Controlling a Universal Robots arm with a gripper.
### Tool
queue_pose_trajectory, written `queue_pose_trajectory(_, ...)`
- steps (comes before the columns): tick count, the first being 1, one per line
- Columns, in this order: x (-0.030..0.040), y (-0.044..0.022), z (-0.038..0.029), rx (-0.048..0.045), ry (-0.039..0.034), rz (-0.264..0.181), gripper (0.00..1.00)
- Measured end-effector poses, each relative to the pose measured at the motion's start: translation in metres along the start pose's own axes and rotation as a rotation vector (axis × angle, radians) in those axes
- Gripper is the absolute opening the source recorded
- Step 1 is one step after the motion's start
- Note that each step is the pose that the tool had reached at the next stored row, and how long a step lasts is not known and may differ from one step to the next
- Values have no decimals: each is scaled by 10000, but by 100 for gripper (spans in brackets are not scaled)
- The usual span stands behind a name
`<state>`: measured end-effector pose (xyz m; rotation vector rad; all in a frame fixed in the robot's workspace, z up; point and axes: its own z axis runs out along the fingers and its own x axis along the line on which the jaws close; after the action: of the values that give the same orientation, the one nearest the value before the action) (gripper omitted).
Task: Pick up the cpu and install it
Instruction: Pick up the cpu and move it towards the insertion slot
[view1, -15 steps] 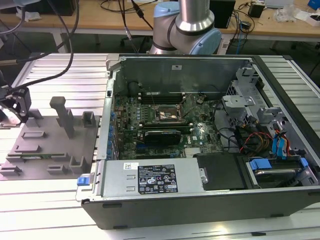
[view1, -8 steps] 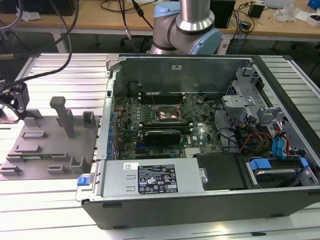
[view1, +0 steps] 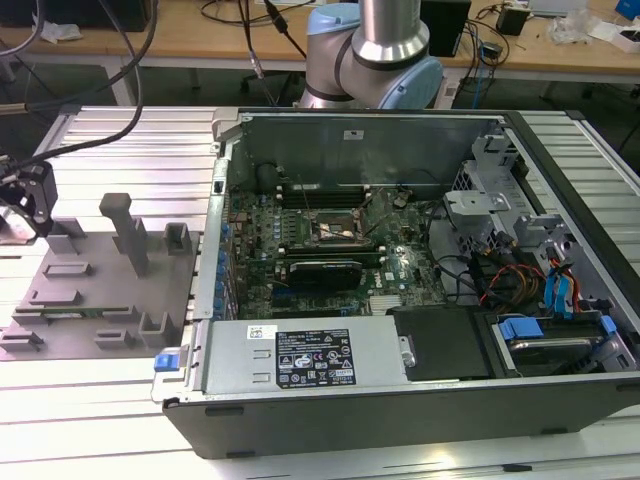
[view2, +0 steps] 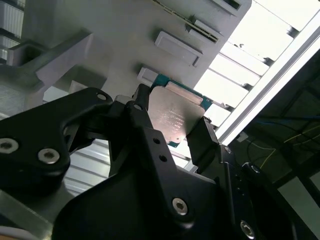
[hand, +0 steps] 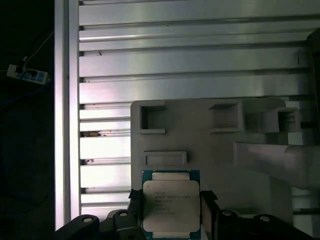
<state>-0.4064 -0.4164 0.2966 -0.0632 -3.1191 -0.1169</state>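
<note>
The cpu is a small flat square chip with a silvery metal top and a teal edge. It sits between the black fingers of my gripper, which is shut on its two opposite sides. The second wrist view shows the cpu in the same hold, in my gripper just over the gray tray. In the exterior view my gripper hangs at the far left, over the tray's far left corner. The motherboard socket lies open inside the computer case, well to the exterior view's right.
The gray tray carries raised posts and small pockets. The open computer case holds the motherboard, a power supply and cable bundles. The slatted metal table ends close beside my gripper. The arm's base stands behind the case.
</note>
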Motion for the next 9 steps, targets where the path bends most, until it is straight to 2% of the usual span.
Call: queue_pose_trajectory(9,-12,6,-69,-2,-2,0,55)
